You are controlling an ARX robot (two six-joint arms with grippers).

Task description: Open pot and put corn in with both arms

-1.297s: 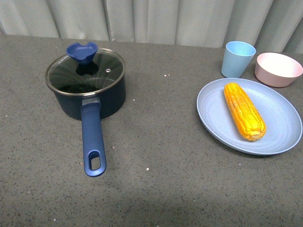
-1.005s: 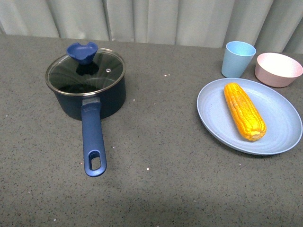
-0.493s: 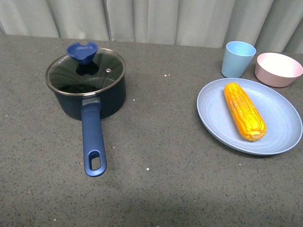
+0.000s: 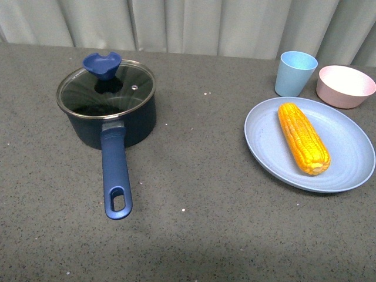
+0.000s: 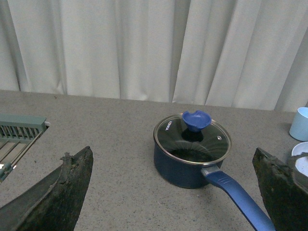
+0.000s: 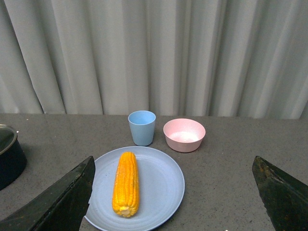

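Pot (image 6: 8, 159) mostly cut off in right wrist view, handle end (image 5: 240, 199) cropped in left wrist view

- The clear glass lid (image 5: 208, 147) with a steel rim, on the dark navy-blue round saucepan (image 5: 177, 171), bears one short white printed word (image 5: 169, 126) on the glass just inside the rim. It shows in the left wrist view.
- With the long blue handle (image 5: 236, 197) as 6 o'clock, the word sits at roughly 12 o'clock, near the blue knob (image 5: 196, 119).
- The letters are too small and blurred to read.
- In the front view the knob (image 4: 101, 64) covers that stretch of rim.
- Nothing else in any view can be read.
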